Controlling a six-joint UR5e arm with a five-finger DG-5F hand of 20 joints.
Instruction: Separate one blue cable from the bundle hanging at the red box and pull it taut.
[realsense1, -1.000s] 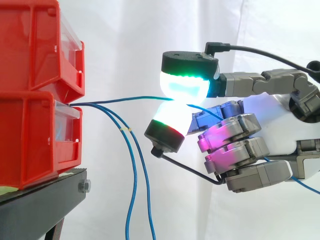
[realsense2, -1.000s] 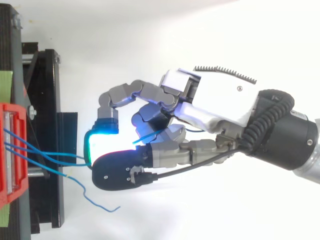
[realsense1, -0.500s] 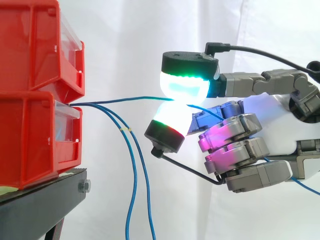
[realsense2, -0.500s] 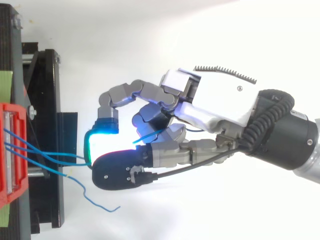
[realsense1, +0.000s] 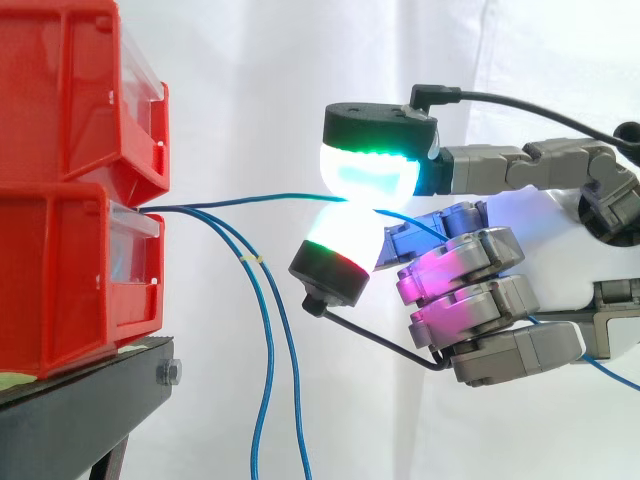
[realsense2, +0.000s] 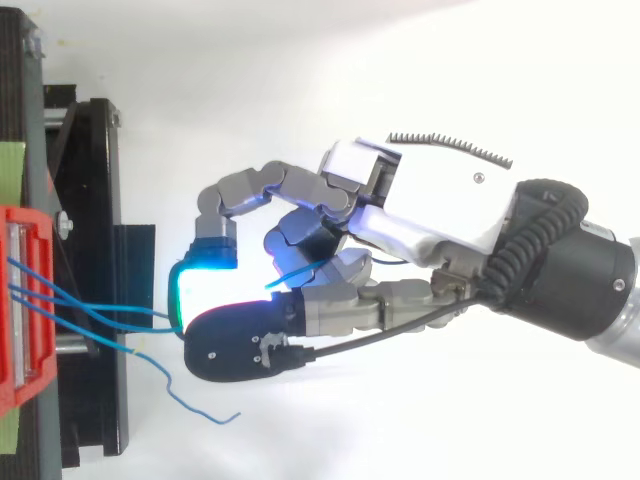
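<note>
Far left of my fingers: red bins stacked on a black stand, w/ a bolt on its edge. From the lower bin's front lip the blue cable runs to my fingertips, near level, slight upward bow, nothing in its way. The other blue cables leave the same lip & drop below-left of my pads, not touching them; one has a small yellow mark. My hand: thumb & a finger pinch the blue cable between glowing pads, other fingers curled in behind. Long tail of cable runs on behind the pinch. Side view gives the slack cables' drop. Top view gives their splay at the bin, plus a wavy blue end past the stand, beside my thumb. Backdrop: white curtain.
</note>
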